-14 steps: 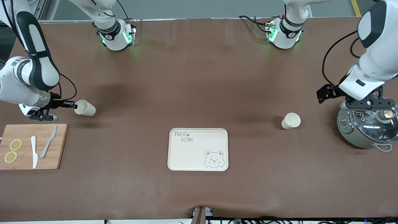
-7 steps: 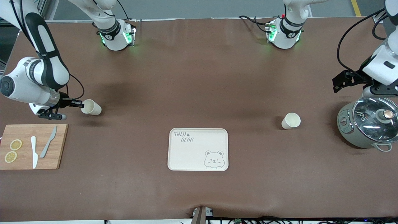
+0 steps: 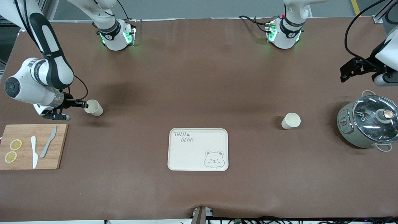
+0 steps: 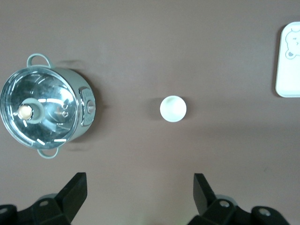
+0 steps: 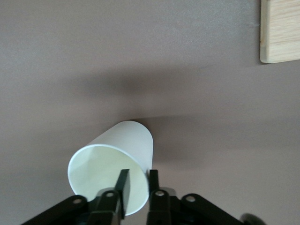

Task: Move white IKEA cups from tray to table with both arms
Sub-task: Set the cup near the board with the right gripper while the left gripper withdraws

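Observation:
One white cup (image 3: pixel 94 107) stands upright on the bare table beside the cutting board. My right gripper (image 3: pixel 84 105) is opening at its rim, one finger inside and one outside; the right wrist view shows the cup (image 5: pixel 112 159) and the gripper (image 5: pixel 139 178). The second white cup (image 3: pixel 291 120) stands upright on the table between the bear tray and the pot; the left wrist view looks down into it (image 4: pixel 173 108). My left gripper (image 4: pixel 139 180) is open and empty, high over the table at the left arm's end (image 3: pixel 381 79).
The cream bear tray (image 3: pixel 198 149) lies mid-table, nearer the front camera than both cups. A grey-green pot with a glass lid (image 3: pixel 368 123) stands at the left arm's end. A wooden cutting board (image 3: pixel 18 157) with two knives and lemon slices lies at the right arm's end.
My right gripper has carried its cup a little toward the table's middle. My left gripper has risen and moved toward the robots' bases.

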Robot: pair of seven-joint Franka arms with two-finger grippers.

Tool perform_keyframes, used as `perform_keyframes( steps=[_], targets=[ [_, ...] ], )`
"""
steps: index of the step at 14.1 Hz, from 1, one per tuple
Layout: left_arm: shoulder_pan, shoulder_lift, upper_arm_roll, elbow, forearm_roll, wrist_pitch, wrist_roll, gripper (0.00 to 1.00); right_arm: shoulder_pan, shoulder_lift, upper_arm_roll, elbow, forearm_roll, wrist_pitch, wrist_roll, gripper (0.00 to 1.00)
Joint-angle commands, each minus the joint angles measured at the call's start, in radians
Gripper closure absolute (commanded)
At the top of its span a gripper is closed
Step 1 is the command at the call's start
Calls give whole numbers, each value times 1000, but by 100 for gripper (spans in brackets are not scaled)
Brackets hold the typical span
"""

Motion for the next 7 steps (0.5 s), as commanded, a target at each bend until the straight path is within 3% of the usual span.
perform_keyframes(
  steps=[1, 2, 5, 7],
  targets=[
    [7, -1, -7, 26, -28, -62, 18, 0, -4, -25, 3, 3, -12, -14, 19, 17],
    [7, -3, -7, 26, -37, -93, 19, 0, -8, -25, 3, 36, -12, -55, 19, 0],
    [6, -46, -4, 22, -46, -104, 36, 0, -26, -14, 0, 214, -12, -251, 18, 0],
    [7, -76, -1, 2, -66, -104, 44, 0, -24, -3, 2, 329, -14, -293, 12, 0]
  ],
)
